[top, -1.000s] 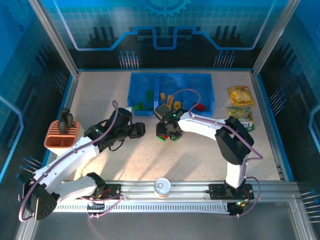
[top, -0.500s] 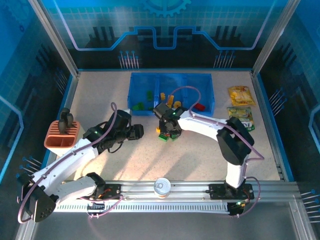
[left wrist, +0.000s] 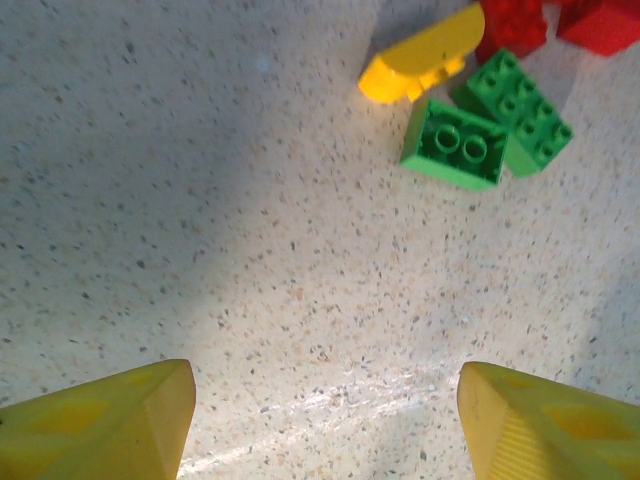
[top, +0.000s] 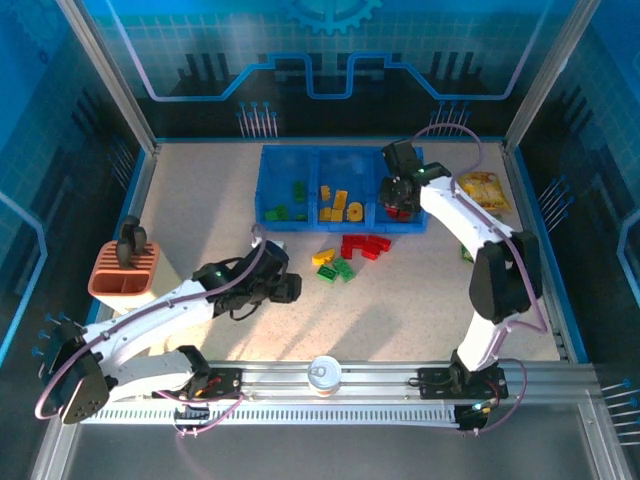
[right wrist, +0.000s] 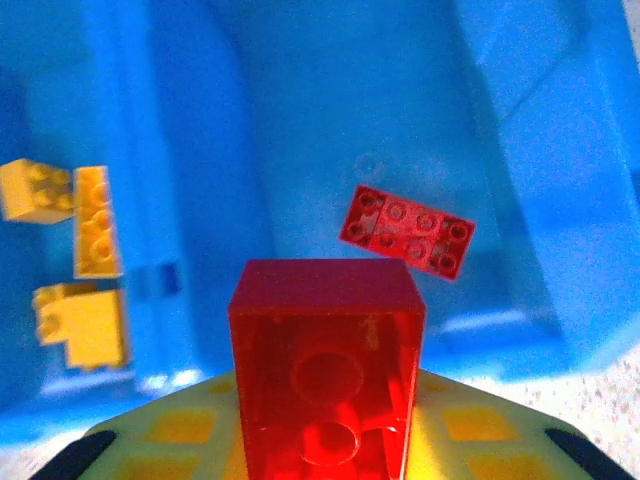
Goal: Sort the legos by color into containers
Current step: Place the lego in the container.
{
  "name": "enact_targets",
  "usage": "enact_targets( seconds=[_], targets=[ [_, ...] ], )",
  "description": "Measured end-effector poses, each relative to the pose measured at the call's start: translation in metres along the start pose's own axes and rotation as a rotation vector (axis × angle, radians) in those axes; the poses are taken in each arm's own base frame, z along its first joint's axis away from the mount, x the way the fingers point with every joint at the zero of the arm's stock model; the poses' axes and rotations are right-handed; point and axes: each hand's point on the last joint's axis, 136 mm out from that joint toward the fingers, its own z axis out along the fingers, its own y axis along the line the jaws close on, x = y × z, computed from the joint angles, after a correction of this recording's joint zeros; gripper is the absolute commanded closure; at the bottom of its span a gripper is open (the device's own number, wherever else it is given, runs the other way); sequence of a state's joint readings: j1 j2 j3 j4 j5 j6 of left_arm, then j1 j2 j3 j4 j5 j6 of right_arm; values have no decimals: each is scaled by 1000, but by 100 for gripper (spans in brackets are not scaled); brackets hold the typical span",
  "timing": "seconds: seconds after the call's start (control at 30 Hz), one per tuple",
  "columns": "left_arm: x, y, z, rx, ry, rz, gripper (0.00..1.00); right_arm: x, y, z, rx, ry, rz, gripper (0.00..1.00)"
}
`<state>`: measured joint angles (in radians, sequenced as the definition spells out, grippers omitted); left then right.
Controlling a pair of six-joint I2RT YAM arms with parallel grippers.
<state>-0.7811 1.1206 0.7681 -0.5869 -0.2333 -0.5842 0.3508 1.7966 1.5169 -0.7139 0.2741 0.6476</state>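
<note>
My right hand (top: 398, 197) grasps a red brick (right wrist: 325, 370) over the tray's right compartment (right wrist: 330, 110), which holds another red brick (right wrist: 407, 231); yellow bricks (right wrist: 85, 220) lie in the middle compartment (top: 346, 174); my left hand (left wrist: 325, 400) hangs released.

rear overhead camera looks down; wrist cameras close over table (left wrist: 250, 250), tray (right wrist: 300, 100).

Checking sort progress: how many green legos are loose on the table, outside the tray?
2 green legos lie on the table, in front of the tray, beside a yellow lego: one upside down, one studs up. The left arm may hide others.
</note>
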Motion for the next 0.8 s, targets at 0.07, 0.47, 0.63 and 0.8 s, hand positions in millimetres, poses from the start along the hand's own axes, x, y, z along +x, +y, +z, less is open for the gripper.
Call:
enact_targets(
  seconds=[0.07,0.47,0.63,0.8],
  targets=[
    [5,-2,5,-1,13,-3,29,3,-3,15,16,32,-12,69],
    [10,-2,14,3,19,-29,29,-9,5,15,-2,30,-30,62],
    [13,-4,20,7,36,-28,29,-16,4,30,15,47,-36,45],
    [16,-5,25,1,55,-25,28,-17,2,34,29,64,-54,22]
  ],
)
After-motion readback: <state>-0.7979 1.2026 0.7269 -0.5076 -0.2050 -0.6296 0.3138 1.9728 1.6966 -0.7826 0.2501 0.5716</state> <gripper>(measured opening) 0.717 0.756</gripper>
